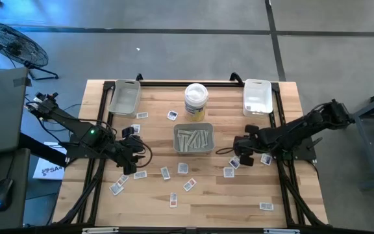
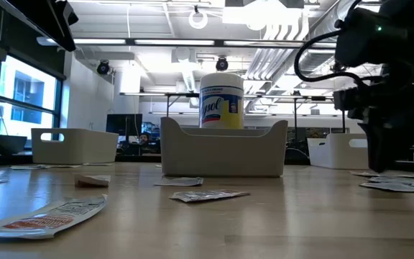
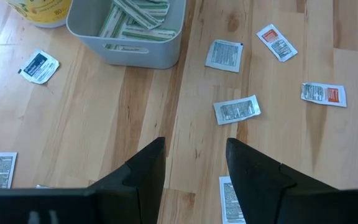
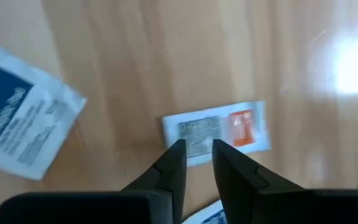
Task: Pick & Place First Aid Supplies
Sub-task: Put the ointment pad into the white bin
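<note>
Several small white packets lie flat and scattered on the wooden table (image 1: 206,195). Pale long strips fill the grey middle tray (image 1: 194,139). My right gripper (image 4: 196,149) hangs low over a white packet with orange print (image 4: 238,127); its fingers are a narrow gap apart at the packet's near long edge. A blue-printed packet (image 4: 17,124) lies beside it. My left gripper (image 3: 194,155) is open above bare wood, with a printed packet (image 3: 237,109) ahead of it and another (image 3: 230,200) beside one finger. In the high view the left gripper (image 1: 132,160) is left of the tray and the right gripper (image 1: 238,155) is right of it. My right gripper points down at the orange-printed packet's long edge (image 4: 194,134), which lies flat on the table. Whether the fingertips (image 4: 178,152) touch the paper, I cannot tell. My left gripper touches nothing.
A tall white tub with a yellow label (image 1: 196,100) stands behind the middle tray. A grey tray (image 1: 124,97) sits at the far left corner and a white tray (image 1: 257,97) at the far right. Loose packets (image 1: 173,200) dot the near half of the table.
</note>
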Controlling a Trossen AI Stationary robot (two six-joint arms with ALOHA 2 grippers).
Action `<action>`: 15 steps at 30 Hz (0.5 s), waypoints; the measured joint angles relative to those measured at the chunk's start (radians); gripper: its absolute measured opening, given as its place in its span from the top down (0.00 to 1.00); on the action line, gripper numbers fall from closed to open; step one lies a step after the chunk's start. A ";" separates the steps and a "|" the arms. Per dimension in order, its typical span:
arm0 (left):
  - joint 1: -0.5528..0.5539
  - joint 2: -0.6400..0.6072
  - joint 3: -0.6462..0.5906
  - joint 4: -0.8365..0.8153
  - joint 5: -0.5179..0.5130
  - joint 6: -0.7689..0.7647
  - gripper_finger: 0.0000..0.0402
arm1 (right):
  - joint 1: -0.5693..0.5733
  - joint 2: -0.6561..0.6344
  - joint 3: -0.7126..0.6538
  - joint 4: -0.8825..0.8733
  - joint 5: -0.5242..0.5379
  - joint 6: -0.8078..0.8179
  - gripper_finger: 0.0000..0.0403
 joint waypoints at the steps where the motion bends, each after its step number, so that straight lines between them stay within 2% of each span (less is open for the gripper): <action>1: 0.000 0.000 0.000 0.000 0.000 0.000 0.59 | -0.007 0.000 -0.003 0.000 -0.016 0.003 0.82; 6: 0.000 0.000 0.000 0.000 0.000 0.000 0.59 | -0.037 -0.003 -0.031 0.043 -0.076 -0.007 0.82; 15: 0.000 0.000 0.000 0.000 0.000 0.000 0.59 | -0.074 -0.003 -0.038 0.064 -0.094 -0.059 0.82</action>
